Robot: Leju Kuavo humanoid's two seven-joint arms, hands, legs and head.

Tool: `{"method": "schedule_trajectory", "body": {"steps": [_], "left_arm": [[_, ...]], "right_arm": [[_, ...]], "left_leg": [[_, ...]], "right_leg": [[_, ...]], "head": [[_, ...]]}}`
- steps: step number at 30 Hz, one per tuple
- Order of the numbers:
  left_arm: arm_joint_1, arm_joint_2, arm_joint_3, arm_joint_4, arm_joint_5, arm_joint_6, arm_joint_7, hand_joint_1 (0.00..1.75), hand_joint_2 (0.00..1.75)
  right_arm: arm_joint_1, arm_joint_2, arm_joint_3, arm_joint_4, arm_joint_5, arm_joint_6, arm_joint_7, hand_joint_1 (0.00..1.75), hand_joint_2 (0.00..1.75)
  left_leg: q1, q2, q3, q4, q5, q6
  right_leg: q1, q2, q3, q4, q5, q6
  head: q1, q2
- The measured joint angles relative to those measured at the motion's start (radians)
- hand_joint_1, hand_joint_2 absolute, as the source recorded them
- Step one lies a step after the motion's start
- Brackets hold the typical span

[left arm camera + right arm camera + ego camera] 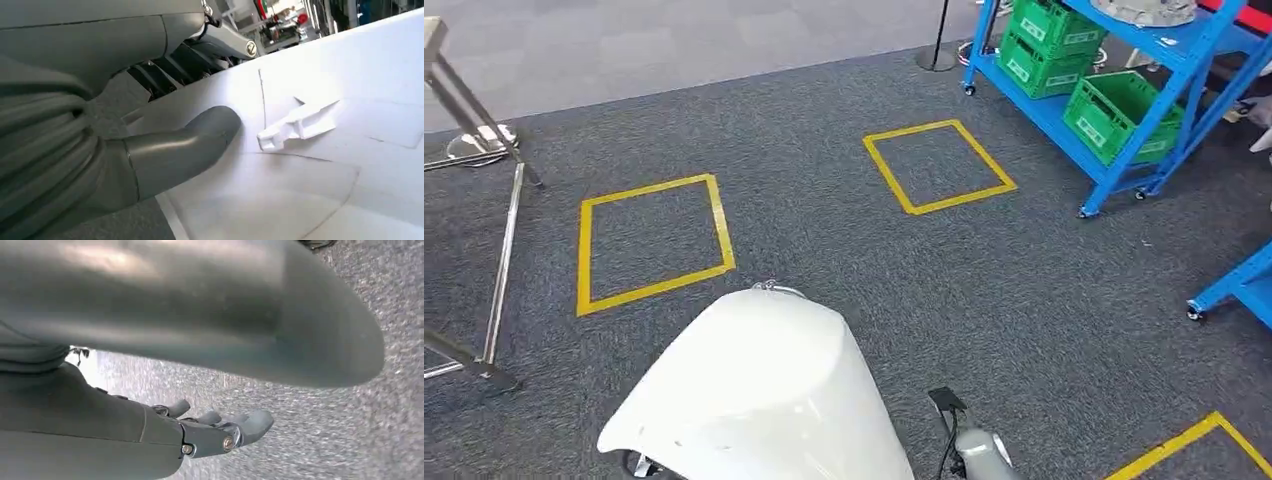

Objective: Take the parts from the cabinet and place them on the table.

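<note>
A large white shell part (754, 395) sits low and near, held by the left hand (115, 145), thumb pressed on it. The right hand (220, 432) hangs empty, fingers loosely apart. Grey carpet (844, 270) carries yellow tape squares (652, 240); far right, a blue rack (1124, 90) holds green crates (1114, 115).

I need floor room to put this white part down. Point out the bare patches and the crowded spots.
Free: carpet inside the left yellow tape square and the middle tape square, and the open stretch between them. Crowded: the blue rack with green crates at right, the metal frame at left. The white part covers the near floor.
</note>
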Motion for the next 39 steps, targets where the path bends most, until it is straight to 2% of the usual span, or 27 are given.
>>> {"method": "schedule_trajectory", "body": {"steps": [1,2,3,6,7,8,9,10,12,13,14,16,17,18,22,23,25,27,28,29,30,32,33,34,37,38,39], "left_arm": [[0.0,0.0,0.0,0.0,0.0,0.0,0.0,1.75,1.75],[0.0,0.0,0.0,0.0,0.0,0.0,0.0,1.75,1.75],[0.0,0.0,0.0,0.0,0.0,0.0,0.0,1.75,1.75],[0.0,0.0,0.001,0.0,0.0,0.001,0.0,1.75,1.75],[0.0,0.002,0.002,-0.001,0.0,0.001,0.0,1.75,1.75],[0.001,0.003,0.004,-0.002,0.0,0.001,0.0,1.75,1.75],[-0.002,0.003,0.005,-0.002,0.0,0.002,0.0,1.75,1.75],[-0.003,0.003,0.005,-0.002,0.0,0.002,0.0,1.75,1.75],[0.003,0.006,0.005,-0.002,0.0,0.01,0.002,1.75,1.75],[0.009,0.01,0.007,0.0,0.0,0.017,0.005,1.75,1.75],[0.015,0.014,0.009,0.0,-0.001,0.023,0.006,1.75,1.75],[0.023,0.019,0.016,0.0,-0.007,0.032,0.007,1.75,1.75],[0.025,0.021,0.019,0.0,-0.007,0.035,0.009,1.75,1.75],[0.027,0.023,0.022,0.0,-0.009,0.035,0.009,1.75,1.75],[0.038,0.027,0.028,-0.006,-0.024,0.029,0.006,1.75,1.75],[0.04,0.026,0.031,-0.011,-0.025,0.022,0.004,1.75,1.75],[0.039,0.023,0.031,-0.016,-0.031,0.009,-0.005,1.75,1.75],[0.04,0.021,0.031,-0.013,-0.031,-0.002,-0.009,1.75,1.75],[0.04,0.021,0.031,-0.011,-0.031,-0.005,-0.01,1.75,1.75],[0.04,0.021,0.031,-0.009,-0.031,-0.007,-0.012,1.75,1.75],[0.04,0.021,0.031,-0.009,-0.03,-0.007,-0.013,1.75,1.75],[0.036,0.019,0.031,-0.009,-0.029,-0.007,-0.015,1.75,1.75],[0.033,0.018,0.031,-0.01,-0.026,-0.007,-0.016,1.75,1.75],[0.032,0.018,0.031,-0.01,-0.022,-0.007,-0.017,1.75,1.75],[0.03,0.018,0.033,-0.009,-0.023,-0.005,-0.019,1.75,1.75],[0.028,0.018,0.036,-0.01,-0.023,-0.003,-0.018,1.75,1.75],[0.026,0.018,0.041,-0.01,-0.023,0.001,-0.018,1.75,1.75]], "right_arm": [[-0.001,0.0,0.001,0.0,0.0,0.0,0.0,0.0,0.0],[0.0,0.0,0.002,0.0,0.0,0.0,0.0,0.0,0.0],[-0.001,0.0,0.002,0.0,0.0,0.0,0.0,0.0,0.0],[-0.003,0.0,0.005,0.0,0.0,-0.001,0.001,0.0,0.0],[-0.005,0.0,0.005,0.0,0.0,-0.001,0.001,0.0,0.0],[-0.007,0.002,0.005,0.0,0.0,-0.001,0.001,0.0,0.0],[-0.006,0.002,0.005,0.0,0.0,-0.002,0.001,0.0,0.0],[-0.004,0.002,0.005,0.0,0.002,-0.002,0.001,0.0,0.0],[0.002,0.002,0.005,0.0,0.007,0.004,0.001,0.0,0.0],[0.002,0.002,0.006,0.0,0.011,0.005,0.001,0.0,0.0],[0.001,0.002,0.007,0.0,0.013,0.006,0.001,0.0,0.0],[0.001,0.002,0.01,0.0,0.021,0.006,0.001,0.0,0.0],[0.001,0.002,0.011,0.0,0.024,0.006,0.001,0.0,0.0],[0.001,0.001,0.013,0.0,0.024,0.006,0.001,0.0,0.0],[-0.005,-0.002,0.018,0.0,0.025,0.007,0.001,0.0,0.0],[-0.005,-0.002,0.018,-0.003,0.021,0.006,0.001,0.0,0.0],[-0.004,-0.004,0.019,-0.005,0.008,0.002,0.001,0.0,0.0],[0.004,-0.015,0.018,-0.005,-0.001,-0.006,0.0,0.0,0.0],[0.009,-0.018,0.016,-0.005,-0.004,-0.008,0.0,0.0,0.0],[0.011,-0.026,0.014,-0.005,-0.008,-0.009,0.0,0.0,0.0],[0.011,-0.029,0.013,-0.005,-0.008,-0.011,0.0,0.0,0.0],[0.011,-0.038,0.011,-0.005,-0.009,-0.012,0.0,0.0,0.0],[0.011,-0.04,0.01,-0.005,-0.009,-0.012,0.0,0.0,0.0],[0.01,-0.042,0.009,-0.005,-0.009,-0.012,0.0,0.0,0.0],[0.009,-0.046,0.005,-0.005,-0.008,-0.012,0.0,0.0,0.0],[0.008,-0.046,0.005,-0.006,-0.006,-0.012,0.0,0.0,0.0],[0.005,-0.046,0.005,-0.007,-0.004,-0.011,0.0,0.0,0.0]], "left_leg": [[0.0,-0.014,0.0,0.004,-0.002,-0.003],[0.001,-0.026,-0.001,0.009,-0.005,-0.006],[-0.004,-0.033,-0.006,0.014,-0.008,-0.011],[0.0,-0.057,-0.013,0.005,-0.005,-0.028],[0.0,-0.066,-0.016,0.005,-0.005,-0.034],[-0.002,-0.037,-0.014,0.016,-0.012,-0.037],[-0.006,0.02,-0.029,0.049,-0.036,-0.043],[-0.003,0.054,-0.064,0.118,-0.078,-0.05],[0.005,0.071,-0.15,0.282,-0.145,-0.059],[0.009,0.072,-0.175,0.323,-0.148,-0.062],[0.013,0.073,-0.173,0.312,-0.129,-0.064],[0.017,0.086,-0.102,0.169,-0.046,-0.064],[0.016,0.111,-0.05,0.07,-0.006,-0.062],[0.009,0.156,-0.021,0.01,-0.005,-0.055],[-0.003,0.111,-0.021,0.006,0.001,-0.026],[0.007,0.096,-0.008,-0.007,0.009,-0.016],[0.007,0.08,-0.002,-0.012,0.011,-0.006],[0.006,0.054,-0.003,-0.011,0.009,-0.001],[0.004,0.037,-0.003,-0.009,0.009,0.0],[0.003,0.023,-0.003,-0.007,0.008,0.0],[0.003,0.01,-0.003,-0.005,0.008,0.0],[0.004,-0.016,-0.002,0.002,0.005,-0.004],[0.006,-0.027,-0.004,0.006,0.003,-0.008],[0.001,-0.037,-0.009,0.011,0.0,-0.016],[0.005,-0.057,-0.015,0.0,0.008,-0.034],[0.002,-0.054,-0.02,0.004,0.007,-0.04],[-0.001,0.003,-0.024,0.023,-0.008,-0.043]], "right_leg": [[-0.001,0.01,0.04,-0.091,0.05,-0.003],[-0.003,0.038,0.081,-0.183,0.085,-0.007],[-0.001,0.065,0.089,-0.201,0.064,-0.008],[0.005,0.04,0.09,-0.206,0.07,-0.02],[-0.003,0.03,0.098,-0.213,0.074,-0.027],[-0.006,0.017,0.102,-0.219,0.077,-0.033],[-0.004,0.011,0.106,-0.221,0.077,-0.04],[-0.002,-0.002,0.109,-0.222,0.075,-0.043],[0.0,-0.03,0.111,-0.221,0.07,-0.048],[0.0,-0.043,0.112,-0.221,0.069,-0.047],[-0.001,-0.054,0.114,-0.221,0.067,-0.045],[-0.001,-0.077,0.121,-0.221,0.06,-0.041],[-0.002,-0.087,0.128,-0.221,0.056,-0.036],[0.004,-0.095,0.132,-0.22,0.051,-0.029],[-0.003,-0.126,0.148,-0.229,0.046,-0.002],[-0.008,-0.124,0.148,-0.226,0.037,0.006],[-0.009,-0.035,0.113,-0.136,-0.016,0.007],[-0.005,-0.008,0.03,0.024,-0.081,0.008],[-0.003,-0.006,-0.009,0.084,-0.091,0.007],[0.0,-0.005,-0.02,0.089,-0.078,0.005],[0.001,-0.003,-0.009,0.047,-0.039,0.001],[-0.001,0.016,0.066,-0.13,0.062,-0.004],[-0.003,0.056,0.097,-0.206,0.077,-0.008],[0.003,0.065,0.101,-0.213,0.068,-0.009],[0.007,0.038,0.1,-0.214,0.073,-0.025],[-0.003,0.027,0.107,-0.223,0.08,-0.034],[-0.001,0.016,0.109,-0.226,0.082,-0.04]], "head": [[0.001,0.0],[0.001,0.0],[0.0,0.0],[0.002,0.0],[0.002,0.0],[0.003,0.0],[-0.006,0.0],[-0.008,0.0],[-0.008,0.0],[-0.008,0.0],[-0.008,0.0],[-0.008,0.0],[-0.008,0.0],[-0.008,0.0],[-0.005,0.0],[-0.003,0.0],[0.001,0.0],[0.01,0.0],[0.01,0.0],[0.01,0.0],[0.01,0.0],[0.01,0.0],[0.011,0.0],[0.011,0.0],[0.012,0.0],[0.011,0.0],[0.013,0.0]]}}
